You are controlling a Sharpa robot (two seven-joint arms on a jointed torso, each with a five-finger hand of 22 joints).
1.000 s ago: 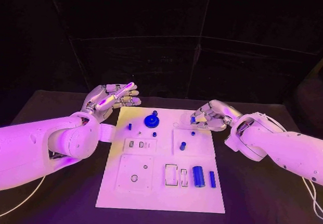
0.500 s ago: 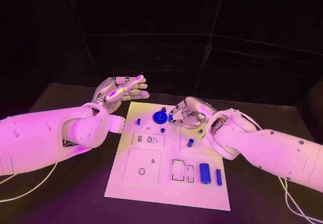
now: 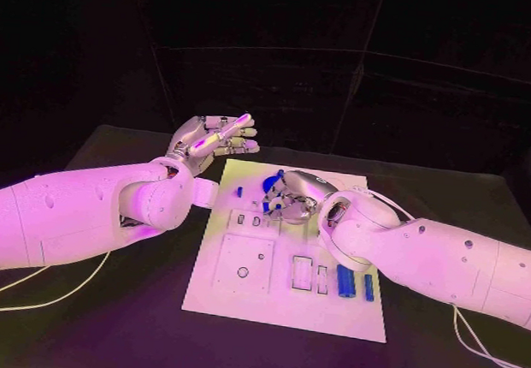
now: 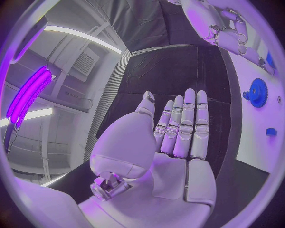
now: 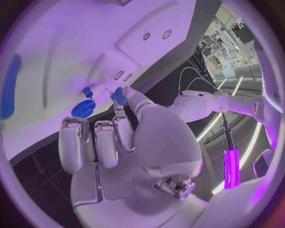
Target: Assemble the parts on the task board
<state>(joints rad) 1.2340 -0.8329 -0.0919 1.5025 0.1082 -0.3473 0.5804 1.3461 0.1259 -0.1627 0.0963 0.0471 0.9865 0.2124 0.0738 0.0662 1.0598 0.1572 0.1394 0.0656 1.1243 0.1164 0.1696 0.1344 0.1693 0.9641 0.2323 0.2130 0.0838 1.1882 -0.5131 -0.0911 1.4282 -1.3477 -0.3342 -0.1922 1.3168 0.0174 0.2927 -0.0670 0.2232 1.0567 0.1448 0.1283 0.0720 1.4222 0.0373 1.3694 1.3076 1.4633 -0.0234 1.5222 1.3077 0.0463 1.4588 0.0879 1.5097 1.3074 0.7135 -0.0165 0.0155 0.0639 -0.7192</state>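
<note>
The right hand (image 3: 292,197) has moved inward over the task board (image 3: 283,310), pinching a small blue part (image 5: 120,96) beside the blue gear (image 5: 82,109). The left hand (image 3: 210,143) hovers open-fingered, holding nothing.

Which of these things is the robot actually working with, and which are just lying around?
Job: white task board, round blue gear, small blue peg pinched by right hand.
Lying about: black table, white cable, large blue cylinder.

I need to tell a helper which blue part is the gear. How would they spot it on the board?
Start at the white task board in the middle of the table and go to its far end, near the right hand. The gear lies flat there: a round blue disc with a toothed rim, unlike the smooth blue cylinders at the near end.
</note>
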